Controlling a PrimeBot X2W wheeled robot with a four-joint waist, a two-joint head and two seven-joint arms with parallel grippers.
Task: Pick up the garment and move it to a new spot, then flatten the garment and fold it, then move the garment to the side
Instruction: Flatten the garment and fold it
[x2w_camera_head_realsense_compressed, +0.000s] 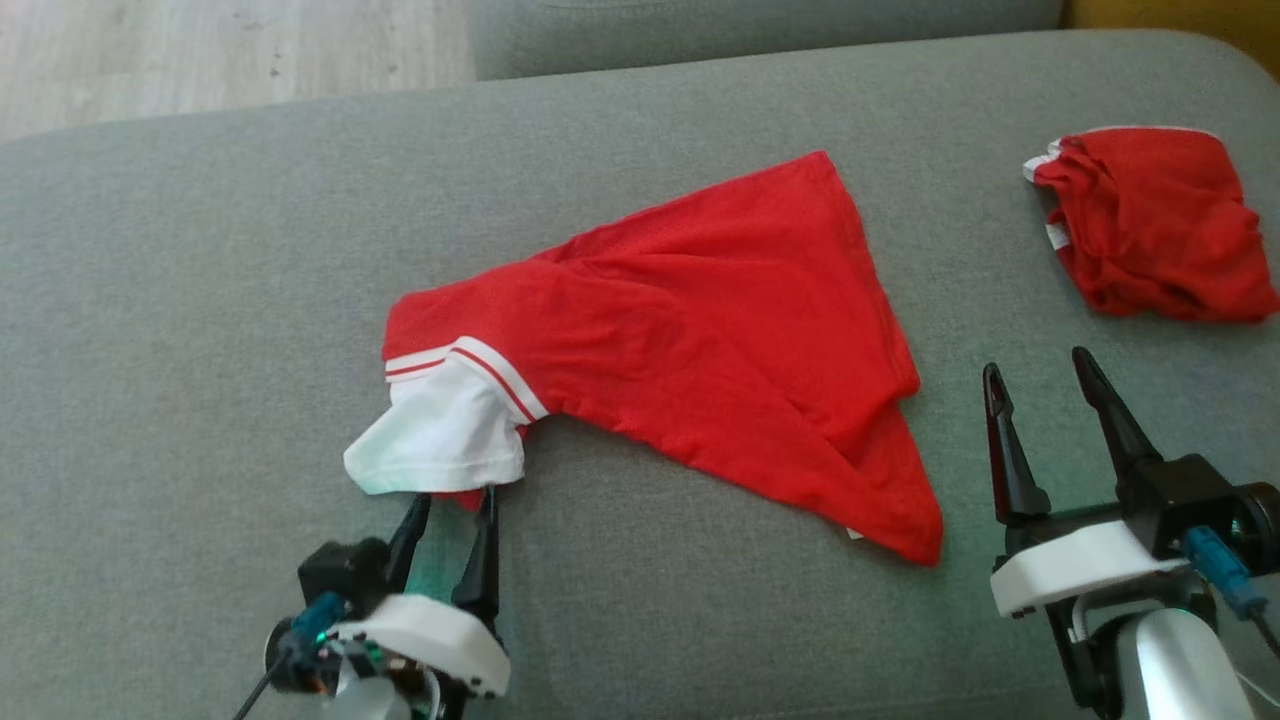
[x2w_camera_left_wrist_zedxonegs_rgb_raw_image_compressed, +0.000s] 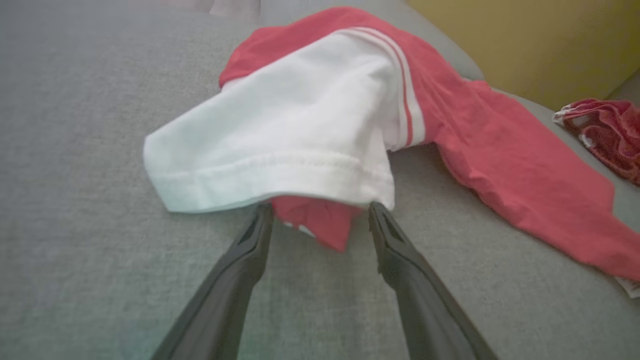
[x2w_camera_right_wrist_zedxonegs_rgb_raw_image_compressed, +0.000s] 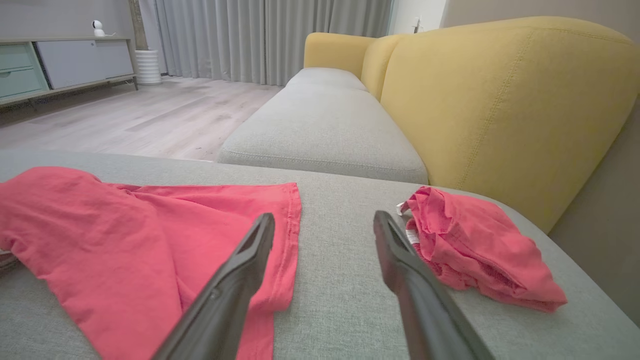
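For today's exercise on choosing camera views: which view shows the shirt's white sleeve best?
The left wrist view: the white sleeve is close and large, stitched hem and red stripes plain. The head view shows the white sleeve small, from above. The right wrist view gives the shirt's red body.

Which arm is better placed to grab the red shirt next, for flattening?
Left. The left gripper is open, fingertips at the hem of the white sleeve. The right gripper, also open, sits beside the red shirt, clear of it, over the cushion.
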